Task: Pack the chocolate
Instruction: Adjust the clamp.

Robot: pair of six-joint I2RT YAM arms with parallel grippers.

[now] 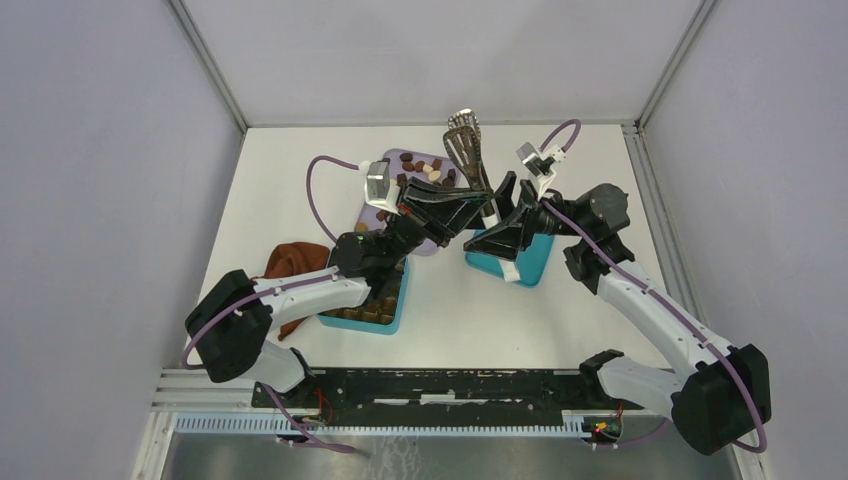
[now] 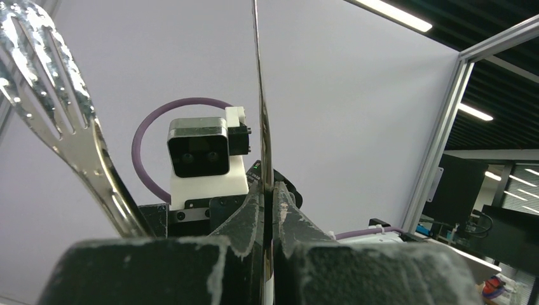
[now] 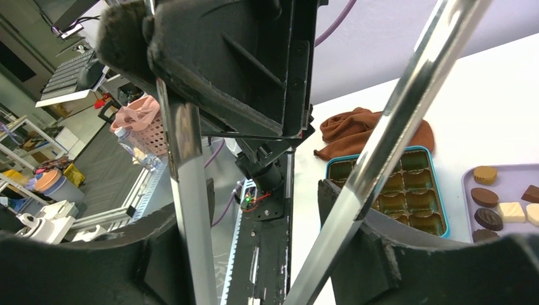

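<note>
The chocolate (image 1: 424, 170) is several small dark, brown and cream pieces on a lilac tray (image 1: 397, 157); some show in the right wrist view (image 3: 486, 197). The teal box (image 1: 392, 318) with its brown gridded insert (image 3: 413, 203) lies under my left arm; the cells in view are empty. Metal tongs (image 1: 464, 140) stand upright between the arms. My left gripper (image 2: 267, 190) is shut on one thin arm of the tongs (image 2: 262, 114). My right gripper (image 3: 266, 190) has its fingers against both tong arms (image 3: 381, 127), part closed.
A second teal box part (image 1: 530, 262) lies under my right gripper. A reddish-brown cloth (image 1: 295, 262) is bunched left of the box and shows in the right wrist view (image 3: 356, 127). White walls enclose the table on three sides.
</note>
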